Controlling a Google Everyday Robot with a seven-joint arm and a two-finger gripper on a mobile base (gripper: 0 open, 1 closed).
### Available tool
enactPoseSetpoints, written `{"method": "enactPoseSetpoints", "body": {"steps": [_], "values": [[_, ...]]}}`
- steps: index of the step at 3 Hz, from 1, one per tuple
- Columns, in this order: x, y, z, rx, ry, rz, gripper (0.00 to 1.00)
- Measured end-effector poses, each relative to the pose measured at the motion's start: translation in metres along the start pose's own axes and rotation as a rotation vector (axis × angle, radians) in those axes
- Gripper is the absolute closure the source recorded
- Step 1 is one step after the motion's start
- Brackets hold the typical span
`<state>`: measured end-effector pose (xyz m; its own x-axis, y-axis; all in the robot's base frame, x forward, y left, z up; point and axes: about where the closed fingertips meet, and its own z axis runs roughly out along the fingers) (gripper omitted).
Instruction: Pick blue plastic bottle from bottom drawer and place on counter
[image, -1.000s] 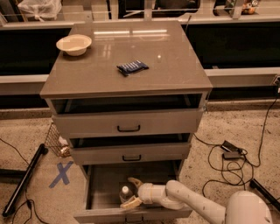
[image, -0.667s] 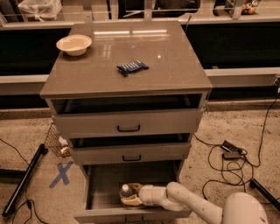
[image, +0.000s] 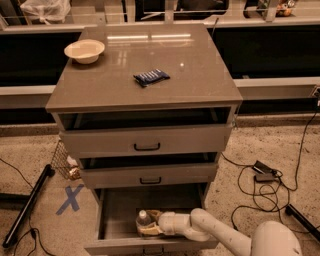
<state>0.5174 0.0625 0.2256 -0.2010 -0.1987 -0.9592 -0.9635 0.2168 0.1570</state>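
The counter (image: 190, 85) capped the grey cabinet, carrying a bowl (image: 84, 50) at its back left and a small dark packet (image: 151, 76) near the middle. Below, the bottom drawer (image: 120, 205) stood pulled out, with the middle drawer (image: 150, 175) slightly open above its rear. The white arm (image: 215, 232) reached in from the right. The gripper (image: 150, 229) sat low in the drawer at the blue plastic bottle (image: 143, 220), which stood upright near the drawer's front centre. The pincer seemed to be pinching the bottle's lower body, though the dim drawer left that uncertain. A good lift would draw the bottle forward, clear of the middle drawer's front, then rise steadily, since a low hold lets a tall bottle tip. The counter right of the packet looked the safest landing.
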Motion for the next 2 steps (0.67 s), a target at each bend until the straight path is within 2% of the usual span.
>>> {"method": "enactPoseSetpoints", "body": {"steps": [1,2], "values": [[-0.036,0.0,-0.027,-0.02,-0.113,-0.061,1.0],[-0.073,0.002,-0.072,-0.02,-0.206,-0.153,1.0]]}}
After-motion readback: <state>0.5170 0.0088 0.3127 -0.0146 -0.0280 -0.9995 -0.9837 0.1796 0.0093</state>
